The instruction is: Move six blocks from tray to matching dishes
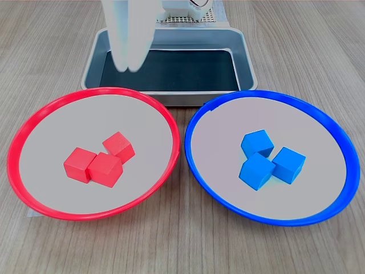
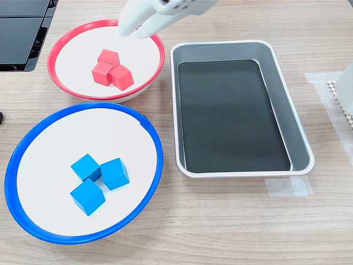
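Three red blocks (image 1: 105,169) (image 2: 122,77) lie clustered in the red-rimmed dish (image 1: 34,123) (image 2: 66,36). In the blue-rimmed dish (image 1: 319,111) (image 2: 33,130) three blue blocks (image 1: 255,171) (image 2: 115,173) touch each other. The silver tray (image 1: 91,63) (image 2: 242,47) shows only its black floor, with no block in it. My white gripper (image 1: 128,67) (image 2: 135,32) hangs motion-blurred above the red dish's edge nearest the tray. Its fingers are slightly apart with nothing between them.
A dark flat object (image 2: 22,33) lies at the second exterior view's top left. Clear tape (image 2: 287,187) sticks to the wood beside the tray. The arm's base (image 1: 188,8) stands behind the tray on a white mesh pad (image 2: 345,94).
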`<act>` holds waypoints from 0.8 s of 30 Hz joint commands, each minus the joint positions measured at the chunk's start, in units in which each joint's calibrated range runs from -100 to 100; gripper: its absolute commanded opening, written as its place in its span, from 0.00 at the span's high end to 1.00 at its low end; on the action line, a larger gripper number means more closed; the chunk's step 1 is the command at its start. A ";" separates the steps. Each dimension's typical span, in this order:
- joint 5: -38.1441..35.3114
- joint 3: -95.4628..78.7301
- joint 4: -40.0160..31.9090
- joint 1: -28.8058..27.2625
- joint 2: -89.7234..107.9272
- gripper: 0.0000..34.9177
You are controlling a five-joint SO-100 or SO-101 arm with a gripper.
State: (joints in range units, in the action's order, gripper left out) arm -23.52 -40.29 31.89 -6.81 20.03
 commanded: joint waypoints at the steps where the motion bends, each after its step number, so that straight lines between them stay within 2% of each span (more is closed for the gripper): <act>1: 9.82 -23.66 -8.41 2.81 27.00 1.00; 3: 14.99 -34.58 -10.97 3.66 38.69 1.00; 4: 19.10 -45.33 -10.06 4.13 51.57 1.00; 8: 20.61 -55.70 -4.36 2.72 65.89 1.00; 13: 22.08 -59.71 2.16 0.84 72.80 1.00; 18: 23.93 -59.71 14.29 1.31 78.94 1.00; 24: 25.20 -59.71 15.45 0.74 78.94 0.99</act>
State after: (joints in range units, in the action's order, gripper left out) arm 1.25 -100.00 46.90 -5.22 98.21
